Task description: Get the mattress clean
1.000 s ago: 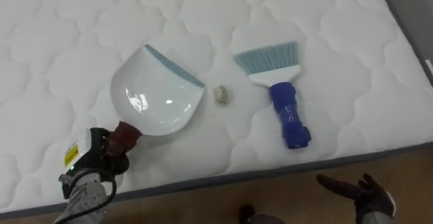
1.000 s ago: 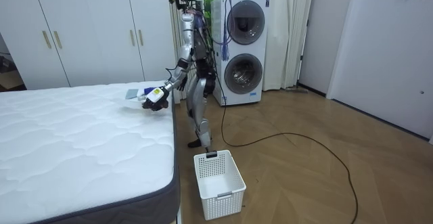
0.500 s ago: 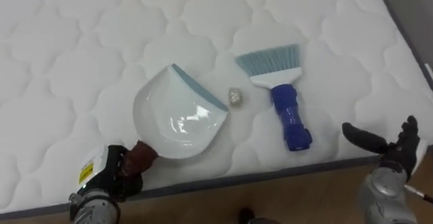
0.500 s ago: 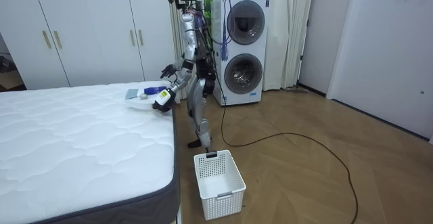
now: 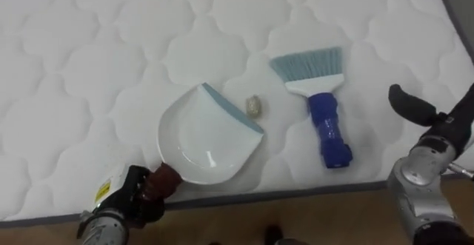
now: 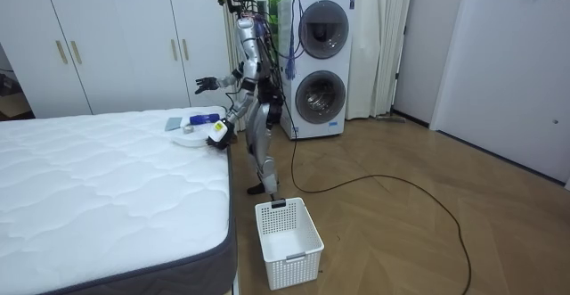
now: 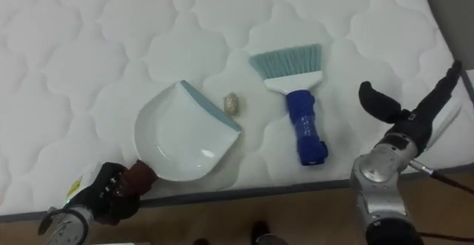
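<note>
A white dustpan [image 5: 207, 135] with a grey-blue lip lies on the quilted white mattress [image 5: 89, 60], its mouth toward a small crumpled scrap [image 5: 252, 106] just off its edge. My left hand [image 5: 135, 197] is shut on the dustpan's dark red handle [image 5: 164, 180] at the bed's near edge. To the right lies a hand brush [image 5: 321, 103] with a blue handle and pale blue bristles. My right hand [image 5: 433, 115] hovers open to the right of the brush, apart from it. In the room view I stand at the bed's corner [image 6: 227, 148], right hand [image 6: 206, 85] raised over it.
The mattress's grey side edge [image 5: 296, 196] runs along the bottom, with wooden floor [image 5: 311, 223] below it. A white laundry basket [image 6: 287, 240] stands on the floor near the bed. Stacked washing machines [image 6: 321, 63] and wardrobes [image 6: 116, 36] line the far wall.
The dustpan has slid right and nearer to the scrap, pulled back toward the bed's edge. My right hand has risen from below the bed edge to beside the brush.
</note>
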### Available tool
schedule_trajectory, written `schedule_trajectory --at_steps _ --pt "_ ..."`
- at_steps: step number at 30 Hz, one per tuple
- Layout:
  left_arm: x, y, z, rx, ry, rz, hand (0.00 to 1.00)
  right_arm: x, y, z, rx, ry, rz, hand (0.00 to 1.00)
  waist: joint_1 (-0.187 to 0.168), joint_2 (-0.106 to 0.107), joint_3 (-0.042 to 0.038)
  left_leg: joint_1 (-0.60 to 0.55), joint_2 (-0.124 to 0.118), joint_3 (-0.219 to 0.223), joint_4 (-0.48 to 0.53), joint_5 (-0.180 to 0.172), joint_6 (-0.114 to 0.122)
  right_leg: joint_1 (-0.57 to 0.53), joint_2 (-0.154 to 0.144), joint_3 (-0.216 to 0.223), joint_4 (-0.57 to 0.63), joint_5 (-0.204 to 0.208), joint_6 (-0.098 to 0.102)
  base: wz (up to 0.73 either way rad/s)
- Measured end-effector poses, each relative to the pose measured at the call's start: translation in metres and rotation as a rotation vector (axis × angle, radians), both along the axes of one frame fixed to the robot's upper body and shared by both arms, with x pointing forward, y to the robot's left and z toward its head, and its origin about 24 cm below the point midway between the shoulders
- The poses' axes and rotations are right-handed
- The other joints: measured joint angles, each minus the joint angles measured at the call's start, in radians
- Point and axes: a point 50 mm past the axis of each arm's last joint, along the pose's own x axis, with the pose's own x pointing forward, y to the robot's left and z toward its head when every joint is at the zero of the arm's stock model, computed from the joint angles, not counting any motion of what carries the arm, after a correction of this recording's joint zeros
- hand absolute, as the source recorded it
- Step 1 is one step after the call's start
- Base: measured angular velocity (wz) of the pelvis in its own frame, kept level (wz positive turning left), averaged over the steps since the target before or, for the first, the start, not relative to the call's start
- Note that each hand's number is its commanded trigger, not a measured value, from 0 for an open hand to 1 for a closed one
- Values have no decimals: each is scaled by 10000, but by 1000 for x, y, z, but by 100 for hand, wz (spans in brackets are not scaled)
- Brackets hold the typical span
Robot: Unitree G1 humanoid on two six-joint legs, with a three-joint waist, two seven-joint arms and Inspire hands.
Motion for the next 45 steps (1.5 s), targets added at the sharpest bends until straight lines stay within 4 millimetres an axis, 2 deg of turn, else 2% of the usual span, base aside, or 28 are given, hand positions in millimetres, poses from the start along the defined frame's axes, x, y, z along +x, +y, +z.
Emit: schedule_trajectory --at_steps 7,13,20,24,36,45 --pt "-6 2 -4 -355 458 56 100 1 8 -2 -157 105 513 0 30 47 32 -24 6 -17 13 0 1 5 -17 -29 1 -9 5 0" --pt "-3 3 -2 -677 480 35 100 4 20 -6 -228 387 1442 0 29 175 125 -108 46 -37 51 -34 18 -35 -21 -129 -19 -36 -20 2" --pt "9 -3 3 -639 400 -474 100 -1 30 -31 -336 1836 2944 0 316 299 195 -181 128 -45 65 -35 17 -33 -23 -195 -86 -41 -22 3" --pt "12 -3 4 -694 461 -586 100 -3 34 -39 -305 2430 3682 0 420 306 201 -201 130 -61 59 -35 17 -32 -29 -212 -126 -39 -19 0" --pt "24 -3 10 -641 348 -716 100 -4 36 -47 61 3099 4383 0 528 295 208 -586 125 -135 173 -34 19 -306 -69 -334 -98 -44 -15 3" --pt "25 -4 11 -691 324 -761 100 -11 28 -64 181 4319 4430 0 559 313 247 -609 150 -125 178 -34 19 -277 -77 -415 -130 -51 -19 2"
